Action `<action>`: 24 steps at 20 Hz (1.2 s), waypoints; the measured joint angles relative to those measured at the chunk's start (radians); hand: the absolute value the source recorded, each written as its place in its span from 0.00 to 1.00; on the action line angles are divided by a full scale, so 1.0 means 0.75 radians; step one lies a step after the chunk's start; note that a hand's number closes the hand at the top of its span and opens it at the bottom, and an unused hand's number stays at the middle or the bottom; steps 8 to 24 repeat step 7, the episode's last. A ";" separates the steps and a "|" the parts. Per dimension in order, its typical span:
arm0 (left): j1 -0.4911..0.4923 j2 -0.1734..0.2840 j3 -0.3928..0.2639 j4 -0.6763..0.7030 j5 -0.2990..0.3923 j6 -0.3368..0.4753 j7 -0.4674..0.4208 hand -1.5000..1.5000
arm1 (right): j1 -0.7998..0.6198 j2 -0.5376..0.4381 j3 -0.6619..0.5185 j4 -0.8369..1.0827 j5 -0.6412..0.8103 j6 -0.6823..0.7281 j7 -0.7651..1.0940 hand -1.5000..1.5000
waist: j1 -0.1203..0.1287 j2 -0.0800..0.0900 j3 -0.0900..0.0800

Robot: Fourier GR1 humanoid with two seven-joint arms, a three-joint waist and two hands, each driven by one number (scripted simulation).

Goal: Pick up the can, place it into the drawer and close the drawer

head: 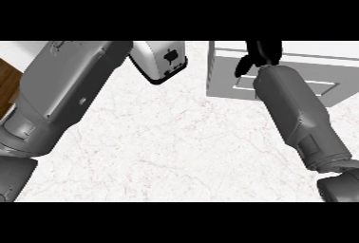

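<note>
No can shows anywhere in the head view. A white drawer unit (pixel 301 71) stands at the counter's far right, its front panel with a recessed grip facing me and looking flush with the body. My right hand (pixel 263 53) hangs over the unit's near left part, thumb pointing down-left and fingers running straight up past the view's top edge, with nothing visible in it. My left forearm (pixel 67 90) rises large at the left and leaves the view at the top, so its hand is out of sight.
A silver toaster (pixel 163 59) with a black base sits at the back, between the left forearm and the drawer unit. The white marble counter (pixel 175 142) ends at the left, where brown wooden floor (pixel 7 80) shows.
</note>
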State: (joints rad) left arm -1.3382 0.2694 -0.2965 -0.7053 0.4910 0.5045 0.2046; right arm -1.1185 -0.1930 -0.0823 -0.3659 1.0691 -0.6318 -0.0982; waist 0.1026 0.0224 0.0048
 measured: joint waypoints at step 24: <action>0.090 0.062 -0.002 -0.136 0.003 -0.014 0.045 0.00 | -0.027 0.001 -0.081 0.039 -0.088 0.027 -0.164 0.00 | -0.001 0.007 0.006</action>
